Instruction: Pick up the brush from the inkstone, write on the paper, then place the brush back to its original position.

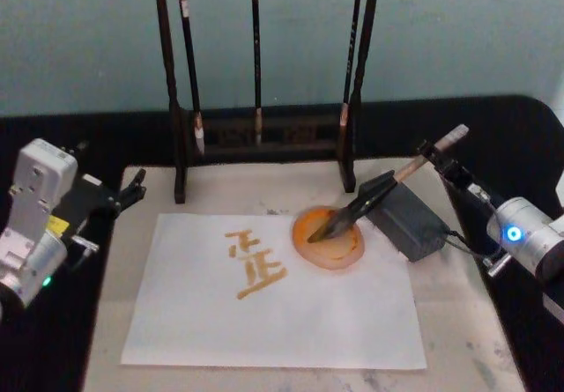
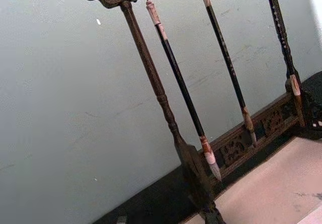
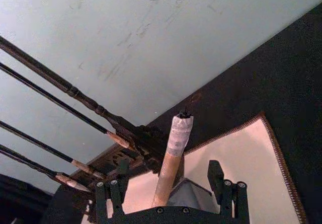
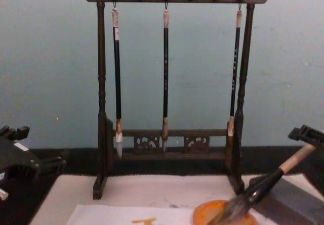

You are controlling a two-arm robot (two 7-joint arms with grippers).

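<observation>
One tall wooden stand (image 4: 101,98) w/ three thin brushes (image 4: 165,73) sits well beyond my right gripper (image 3: 168,167), out of play. Under everything is the cream mat (image 1: 454,339). On it lies the paper (image 1: 264,321), ahead of the fingertips and off toward the other arm, already carrying orange strokes. Just ahead of the gripper are a grey block (image 1: 414,225) and an orange dish (image 1: 304,244). The brush (image 1: 379,191) leans across both: shaft on the block, fat dark head down in the dish, pale handle end poking up btwn my fingers (image 3: 216,176). Jaws stand apart w/ a gap either side of the handle, so nothing is gripped. My left gripper (image 1: 128,191) is parked on the far side of the paper; it's open.

Handling, my guess: light, stiff shaft, smooth enough to slip or pivot. Head is soft, wet, prob drippy. I'd take the pale handle right where the fingers straddle it, firm but not crushing, never near the bristles.
</observation>
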